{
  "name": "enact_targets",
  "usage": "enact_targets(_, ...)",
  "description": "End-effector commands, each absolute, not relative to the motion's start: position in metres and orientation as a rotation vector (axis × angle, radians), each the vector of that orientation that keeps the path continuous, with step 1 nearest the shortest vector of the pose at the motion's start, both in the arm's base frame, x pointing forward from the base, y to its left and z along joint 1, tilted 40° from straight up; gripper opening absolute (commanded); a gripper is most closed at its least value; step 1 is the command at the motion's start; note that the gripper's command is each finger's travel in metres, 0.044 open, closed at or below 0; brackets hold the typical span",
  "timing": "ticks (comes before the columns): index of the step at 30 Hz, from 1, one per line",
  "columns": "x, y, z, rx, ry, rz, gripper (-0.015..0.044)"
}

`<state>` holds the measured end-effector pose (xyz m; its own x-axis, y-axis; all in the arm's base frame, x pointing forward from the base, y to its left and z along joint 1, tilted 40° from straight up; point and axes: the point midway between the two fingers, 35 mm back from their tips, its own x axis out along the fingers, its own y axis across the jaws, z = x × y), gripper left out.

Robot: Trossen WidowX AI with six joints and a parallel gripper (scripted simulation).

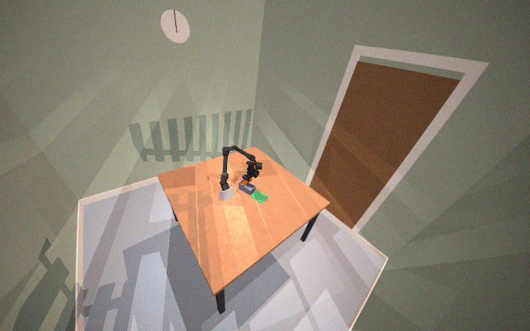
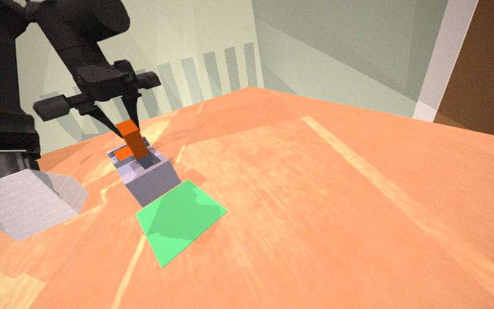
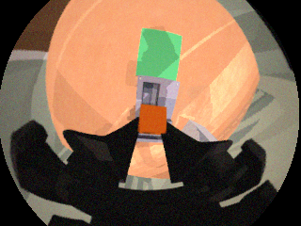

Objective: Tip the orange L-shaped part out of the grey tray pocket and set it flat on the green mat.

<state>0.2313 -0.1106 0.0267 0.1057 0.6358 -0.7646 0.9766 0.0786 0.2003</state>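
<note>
The orange L-shaped part stands steeply tilted above the grey tray, its raised end up between the fingers. Its short leg shows lower down, behind and left of the bar in the exterior view. Whether its lower parts still touch the tray is unclear. My gripper is shut on the part near its raised end, one finger on each side. Part of the empty pocket shows below the bar. The green mat lies flat, bearing no part, beside the tray's near end.
All this is on a wooden table. A light grey block stands at the arm's base, left of the tray and mat in the exterior view. Shadows and bright patches cross the table.
</note>
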Motion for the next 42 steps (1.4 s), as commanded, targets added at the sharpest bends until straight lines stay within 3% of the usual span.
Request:
enact_targets(1, 0.232, -0.118, 0.033, 1.628, 1.603, -0.576, 0.0000)
enact_targets(24, 0.229, -0.134, 0.053, 1.627, 1.603, -0.577, 0.0000)
enact_targets(42, 0.235, -0.184, 0.009, 1.623, 1.600, -0.579, 0.0000)
